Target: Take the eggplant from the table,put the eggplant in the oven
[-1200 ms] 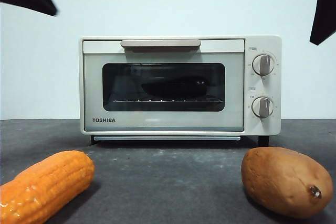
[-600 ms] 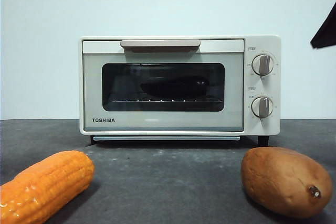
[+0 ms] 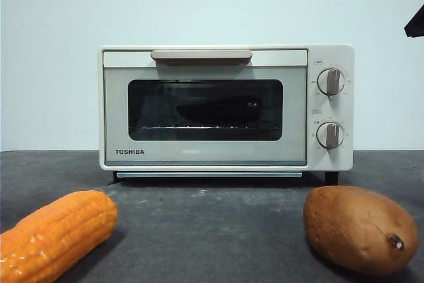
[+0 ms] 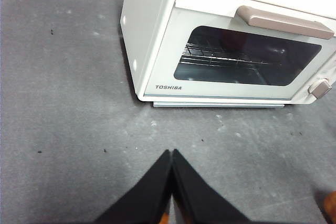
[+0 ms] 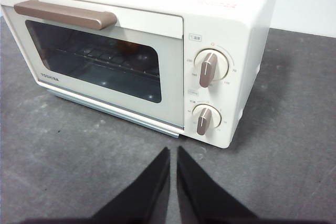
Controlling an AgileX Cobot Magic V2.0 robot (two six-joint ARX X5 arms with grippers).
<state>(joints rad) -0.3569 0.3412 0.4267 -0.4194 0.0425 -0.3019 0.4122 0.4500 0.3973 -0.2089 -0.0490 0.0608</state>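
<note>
While the oven (image 3: 225,107) door is closed, the front view shows the eggplant (image 3: 217,111) lying inside on the rack. In the wrist views the left gripper (image 4: 171,153) and right gripper (image 5: 172,150) are closed, empty. The eggplant looks glossy, probably slippery; grasp mid-body.

The left gripper (image 4: 171,153) hangs up high with its jaws pressed together, holding nothing. The right gripper (image 5: 173,150) hangs high too, jaws nearly touching and empty.
</note>
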